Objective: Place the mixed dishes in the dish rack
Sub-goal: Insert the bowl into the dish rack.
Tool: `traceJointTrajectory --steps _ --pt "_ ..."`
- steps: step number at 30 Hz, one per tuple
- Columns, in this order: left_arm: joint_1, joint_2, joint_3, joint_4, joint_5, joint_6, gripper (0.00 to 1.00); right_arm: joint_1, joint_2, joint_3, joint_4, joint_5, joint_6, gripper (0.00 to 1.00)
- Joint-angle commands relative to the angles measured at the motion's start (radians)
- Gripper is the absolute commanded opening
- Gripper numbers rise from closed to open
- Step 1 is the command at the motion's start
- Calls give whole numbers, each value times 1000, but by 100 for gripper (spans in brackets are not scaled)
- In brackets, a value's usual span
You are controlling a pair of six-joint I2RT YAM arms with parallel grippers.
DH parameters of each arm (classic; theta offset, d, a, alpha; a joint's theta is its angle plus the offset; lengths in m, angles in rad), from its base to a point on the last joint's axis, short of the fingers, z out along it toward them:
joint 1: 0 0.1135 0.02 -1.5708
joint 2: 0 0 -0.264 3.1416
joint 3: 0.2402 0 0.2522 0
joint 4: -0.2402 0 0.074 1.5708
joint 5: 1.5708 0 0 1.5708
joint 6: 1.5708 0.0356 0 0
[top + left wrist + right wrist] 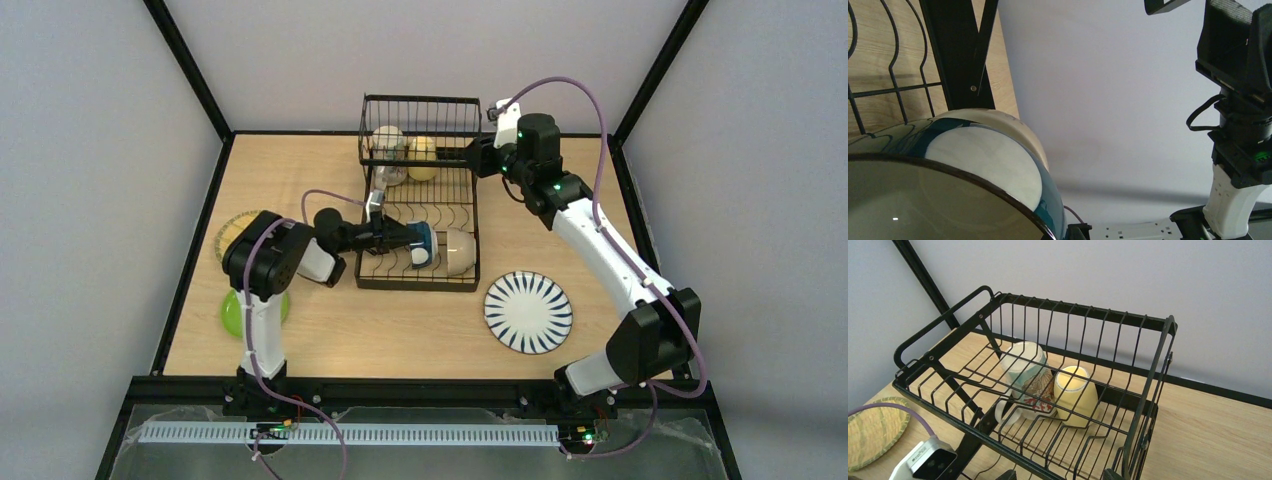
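Now, blue-white bowl (424,243) between left fingers (402,237)

A light wood-grain table (400,340) is closed in by plain pale grey walls (420,50) behind it and on both sides, with black posts (190,65) slanting up from its two far corners. A black rail (420,385) runs along the table's near edge, with a white slotted strip (400,433) just outside that edge. Light is soft and even.
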Motion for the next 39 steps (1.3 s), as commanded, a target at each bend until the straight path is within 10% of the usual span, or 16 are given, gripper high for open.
traceJointTrajectory --steps 1,23,39 --pt "7 45 30 188 9 -45 2 -5 -1 -5 0 -19 -8 98" --pt "7 93 6 193 39 -27 2 -5 17 2 14 -24 -11 99" --pt "14 -46 -80 -290 25 326 2 -5 37 -10 37 -61 4 100"
